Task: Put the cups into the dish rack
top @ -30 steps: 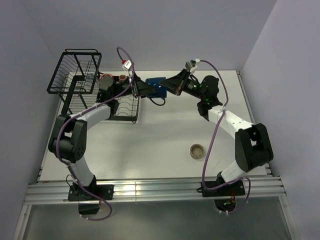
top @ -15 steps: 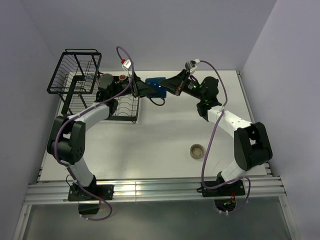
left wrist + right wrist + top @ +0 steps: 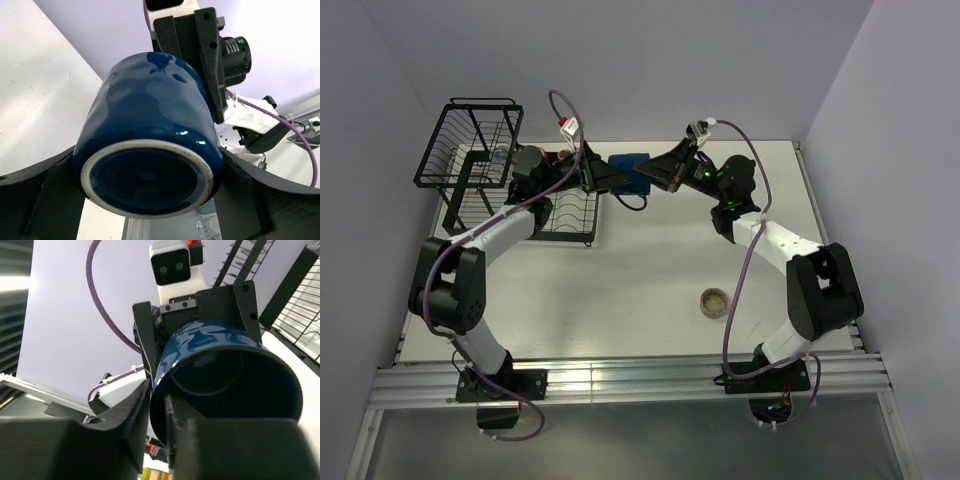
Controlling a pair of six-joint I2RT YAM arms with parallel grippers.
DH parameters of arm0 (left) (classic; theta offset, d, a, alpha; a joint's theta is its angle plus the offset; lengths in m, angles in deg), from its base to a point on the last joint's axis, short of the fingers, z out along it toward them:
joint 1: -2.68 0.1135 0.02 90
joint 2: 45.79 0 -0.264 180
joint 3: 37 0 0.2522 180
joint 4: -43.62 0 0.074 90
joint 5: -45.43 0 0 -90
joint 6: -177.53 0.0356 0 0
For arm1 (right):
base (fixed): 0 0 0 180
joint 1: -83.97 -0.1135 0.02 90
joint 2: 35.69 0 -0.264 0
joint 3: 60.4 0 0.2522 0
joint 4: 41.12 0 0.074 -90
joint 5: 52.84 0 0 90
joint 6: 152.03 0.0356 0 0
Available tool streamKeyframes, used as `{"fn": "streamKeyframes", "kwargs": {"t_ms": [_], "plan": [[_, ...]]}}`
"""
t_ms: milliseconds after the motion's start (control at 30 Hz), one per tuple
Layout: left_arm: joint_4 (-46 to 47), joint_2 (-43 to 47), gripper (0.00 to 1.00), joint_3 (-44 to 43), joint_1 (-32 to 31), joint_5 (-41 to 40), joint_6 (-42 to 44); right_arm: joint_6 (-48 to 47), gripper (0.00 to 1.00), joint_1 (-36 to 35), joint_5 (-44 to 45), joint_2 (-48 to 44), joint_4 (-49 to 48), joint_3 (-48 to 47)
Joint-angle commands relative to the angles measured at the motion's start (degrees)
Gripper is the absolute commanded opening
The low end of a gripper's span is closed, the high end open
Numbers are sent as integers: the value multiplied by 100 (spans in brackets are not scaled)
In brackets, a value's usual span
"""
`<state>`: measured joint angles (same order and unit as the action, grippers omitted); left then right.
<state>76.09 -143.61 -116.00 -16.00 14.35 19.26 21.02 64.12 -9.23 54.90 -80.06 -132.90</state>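
Plainly, we see the left claw [image 3: 612, 177] spread wide around the blue mug [image 3: 150, 125], a finger [image 3: 42, 200] pressed to each side of its body, so this claw has hold of it. The mug lies on its side in the air, base toward the left wrist, mouth toward the right claw [image 3: 658, 172]. That claw meets it from the opposite end, its jaws only narrowly parted astride the rim wall: one finger [image 3: 75, 450] outside, the other inside the mouth. Whether they pinch the wall or stand just off it we cannot tell. Both claws face each other tip to tip with the mug between them, above the far part of the table [image 3: 620, 290]. Just behind the left claw, on its wrist side, stands the rack [image 3: 440, 150], its flat tray under that forearm and the tall basket beyond, with a glass [image 3: 498, 158] inside. Well apart from both claws, toward the arm bases, a beige cup [image 3: 715, 301] sits upright on the table.
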Motion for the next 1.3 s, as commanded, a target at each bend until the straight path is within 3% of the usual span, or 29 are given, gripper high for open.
{"fn": "streamKeyframes", "kwargs": {"t_ms": [0, 167, 433, 733, 967, 1100, 1267], "plan": [[-394, 588, 0, -218, 48, -556, 313, -87, 27, -185, -415, -76, -442, 38], [-1510, 791, 0, -446, 48, -942, 1122, -341, 38, -98, -301, -199, -82, 117], [-2935, 1019, 0, -727, 57, -1575, 2027, -648, 41, 254, -107, -550, 392, 328], [-4428, 1230, 0, -1175, 57, -2497, 2914, -1456, 42, 641, 297, -902, 1727, 451], [-6432, 1029, 0, -2141, -214, -5174, 3926, -2828, 42, 746, 1228, -1183, 4002, -40], [-7259, 442, 0, -3054, -566, -6537, 4347, -3189, 41, 746, 1562, -1184, 4558, -295], [-8207, -324, 0, -3926, -681, -7533, 4392, -3374, 41, 746, 1616, -1070, 4814, -392]]}}
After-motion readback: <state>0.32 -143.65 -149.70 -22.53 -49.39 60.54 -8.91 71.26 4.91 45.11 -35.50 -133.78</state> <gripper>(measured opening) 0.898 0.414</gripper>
